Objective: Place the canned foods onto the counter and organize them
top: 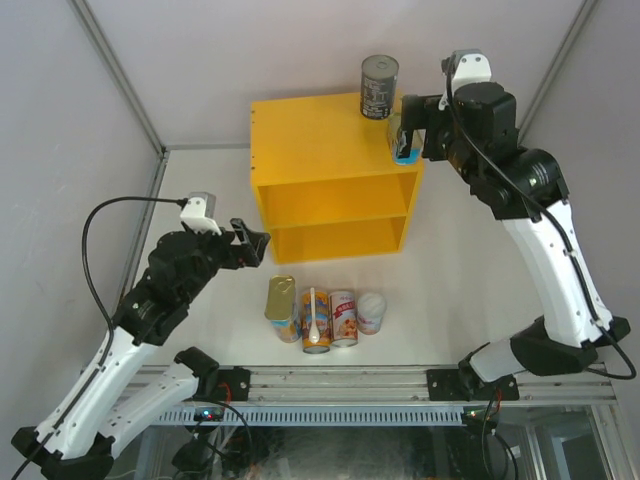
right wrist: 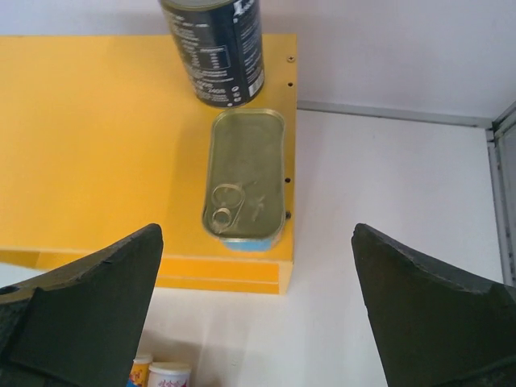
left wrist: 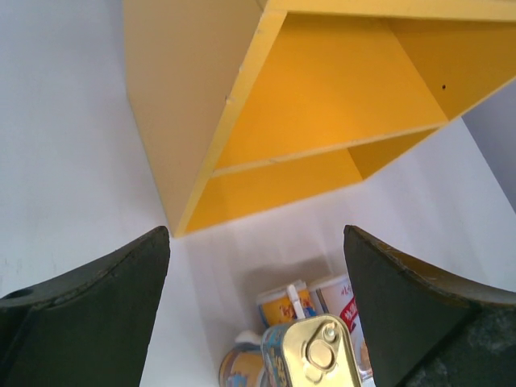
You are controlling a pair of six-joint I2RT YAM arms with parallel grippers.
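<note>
Right claw (right wrist: 256, 234) spread wide and empty over tin (right wrist: 244, 173) standing upright on counter (right wrist: 97, 145) top, just beside dark can (right wrist: 216, 48), presumably for a tidy row; left claw (left wrist: 256, 242) likewise open near cans (top: 325, 315) on table (top: 470, 280).

Dark can (top: 379, 88), upright tin (right wrist: 244, 175) atop yellow counter (top: 300, 135), right side; other cans (top: 343, 318) clustered before it

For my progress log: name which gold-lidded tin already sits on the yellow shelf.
The tin beside the dark grey can on the shelf top; the other tin stands on the table.
</note>
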